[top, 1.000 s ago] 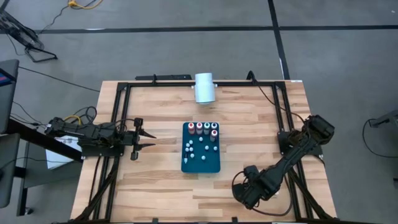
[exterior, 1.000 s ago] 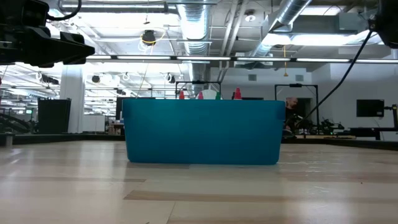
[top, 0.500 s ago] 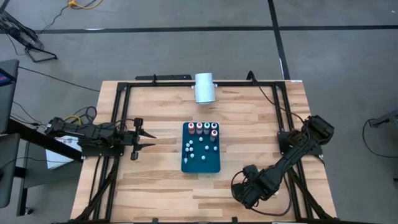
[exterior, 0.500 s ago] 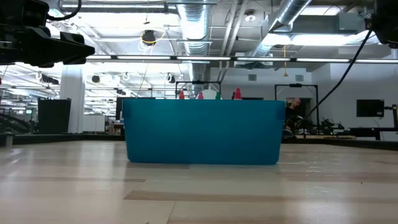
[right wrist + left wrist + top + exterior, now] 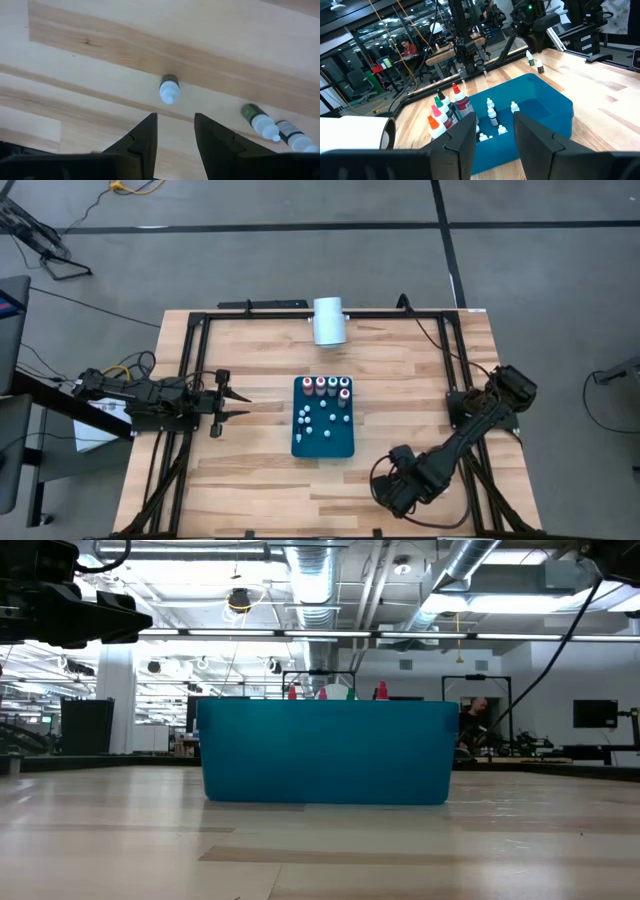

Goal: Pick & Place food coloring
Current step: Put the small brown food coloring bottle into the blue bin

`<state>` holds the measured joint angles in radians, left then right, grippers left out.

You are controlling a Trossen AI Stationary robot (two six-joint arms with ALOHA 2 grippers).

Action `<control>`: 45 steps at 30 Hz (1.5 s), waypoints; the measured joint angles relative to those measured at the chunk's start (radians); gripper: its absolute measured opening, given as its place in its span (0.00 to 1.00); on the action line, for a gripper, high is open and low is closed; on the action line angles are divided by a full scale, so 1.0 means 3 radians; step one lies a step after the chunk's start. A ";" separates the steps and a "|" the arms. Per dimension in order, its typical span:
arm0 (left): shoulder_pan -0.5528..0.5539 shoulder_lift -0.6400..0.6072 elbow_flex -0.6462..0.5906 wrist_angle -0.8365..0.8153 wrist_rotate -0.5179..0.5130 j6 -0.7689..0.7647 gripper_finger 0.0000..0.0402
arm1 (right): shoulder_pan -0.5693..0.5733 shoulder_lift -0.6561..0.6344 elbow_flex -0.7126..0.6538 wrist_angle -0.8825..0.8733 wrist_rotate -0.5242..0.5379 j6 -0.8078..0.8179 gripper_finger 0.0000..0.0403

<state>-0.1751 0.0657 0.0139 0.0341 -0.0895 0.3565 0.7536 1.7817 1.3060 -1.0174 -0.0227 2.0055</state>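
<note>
While the right gripper (image 5: 175, 131) hangs spread above an upright dark bottle (image 5: 169, 89) on the bare wood, it should centre over the pale cap, then descend. Two more bottles (image 5: 276, 131) lie nearby. The left gripper (image 5: 492, 132) waits, spread, beside the teal tray (image 5: 323, 442).

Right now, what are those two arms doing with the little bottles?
Left gripper open, beside teal tray. Right gripper open above small dark white-capped bottle, holding nothing. Nothing in the way.
</note>
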 joint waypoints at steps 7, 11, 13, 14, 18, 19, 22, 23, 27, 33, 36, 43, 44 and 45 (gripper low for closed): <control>0.0000 -0.0001 0.0000 0.0000 0.0000 -0.0003 0.31 | -0.0076 0.0025 -0.0006 0.0023 0.0010 -0.0168 0.30; 0.0001 -0.0001 0.0000 0.0001 0.0000 -0.0001 0.31 | -0.0100 0.0027 -0.0006 0.0003 0.0009 -0.0170 0.30; 0.0000 -0.0001 0.0000 0.0000 0.0001 -0.0005 0.31 | -0.0100 0.0058 -0.0005 0.0007 0.0008 -0.0171 0.30; 0.0000 -0.0001 0.0000 0.0000 0.0000 -0.0005 0.31 | -0.0106 0.0101 -0.0004 0.0033 -0.0003 -0.0174 0.30; 0.0000 -0.0001 0.0000 -0.0003 0.0000 -0.0003 0.31 | -0.0111 0.0235 -0.0007 0.0104 -0.0041 -0.0259 0.30; -0.0001 0.0000 0.0000 0.0000 0.0000 -0.0005 0.31 | -0.0099 0.0248 -0.0006 0.0129 -0.0049 -0.0258 0.30; 0.0001 -0.0001 0.0000 -0.0004 0.0000 0.0000 0.31 | -0.0092 0.0254 -0.0006 0.0128 -0.0050 -0.0257 0.30; 0.0000 0.0000 0.0000 0.0000 0.0001 -0.0003 0.31 | -0.0092 0.0273 -0.0001 0.0131 -0.0052 -0.0257 0.30; -0.0001 0.0000 0.0000 -0.0002 0.0001 0.0000 0.31 | -0.0093 0.0323 -0.0001 0.0104 -0.0093 -0.0258 0.30; 0.0000 0.0000 0.0000 0.0000 0.0001 0.0000 0.31 | -0.0093 0.0350 0.0000 0.0169 -0.0093 -0.0308 0.30; 0.0001 0.0000 0.0000 -0.0002 0.0001 -0.0005 0.31 | -0.0093 0.0351 -0.0010 0.0149 -0.0094 -0.0314 0.30; 0.0000 -0.0001 0.0000 0.0000 0.0000 0.0000 0.31 | -0.0093 0.0351 -0.0008 0.0123 -0.0102 -0.0310 0.29; -0.0001 -0.0001 0.0000 -0.0001 0.0001 0.0000 0.31 | -0.0092 0.0351 -0.0006 0.0114 -0.0102 -0.0304 0.29; 0.0001 -0.0001 0.0000 0.0000 0.0000 -0.0003 0.31 | -0.0093 0.0351 -0.0007 0.0103 -0.0102 -0.0298 0.29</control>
<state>-0.1749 0.0654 0.0139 0.0340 -0.0895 0.3555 0.7258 1.8870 1.3038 -0.9864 -0.0532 1.9161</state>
